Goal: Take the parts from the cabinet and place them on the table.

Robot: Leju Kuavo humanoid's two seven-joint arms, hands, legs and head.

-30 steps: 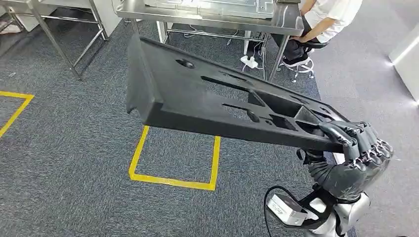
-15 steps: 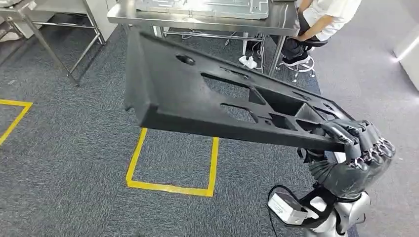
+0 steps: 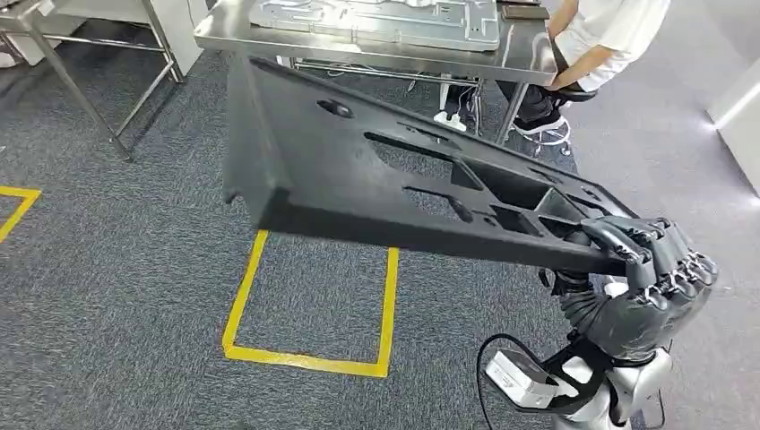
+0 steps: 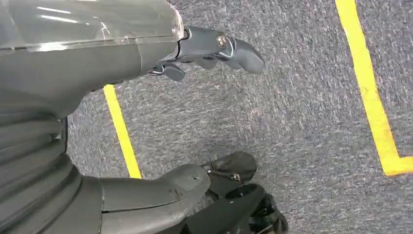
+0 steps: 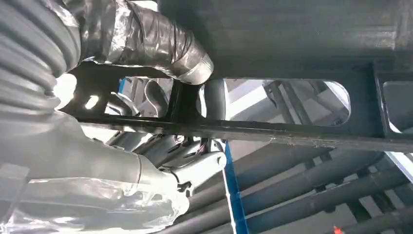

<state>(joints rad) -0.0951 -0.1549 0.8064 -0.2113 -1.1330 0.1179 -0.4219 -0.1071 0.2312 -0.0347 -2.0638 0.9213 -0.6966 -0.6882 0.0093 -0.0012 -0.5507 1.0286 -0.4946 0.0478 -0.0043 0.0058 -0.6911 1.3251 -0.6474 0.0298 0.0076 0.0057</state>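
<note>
From the head view, your right hand (image 3: 647, 269) grips one corner of the black panel (image 3: 376, 179), which juts forward and leftward from it, toward the steel table (image 3: 529, 55). It looks stiff, long and lever-heavy; a mid-edge hold would balance better.

Left wrist: your left hand (image 4: 214, 46) hangs over carpet, fingers apart, holding nothing.

Right wrist: fingers (image 5: 214, 100) curl through a cutout around the panel's rail.

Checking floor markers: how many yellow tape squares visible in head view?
2. One full tape square on the carpet under the black part held by the right hand. One corner of another tape square at the left edge, mostly cut off.
</note>
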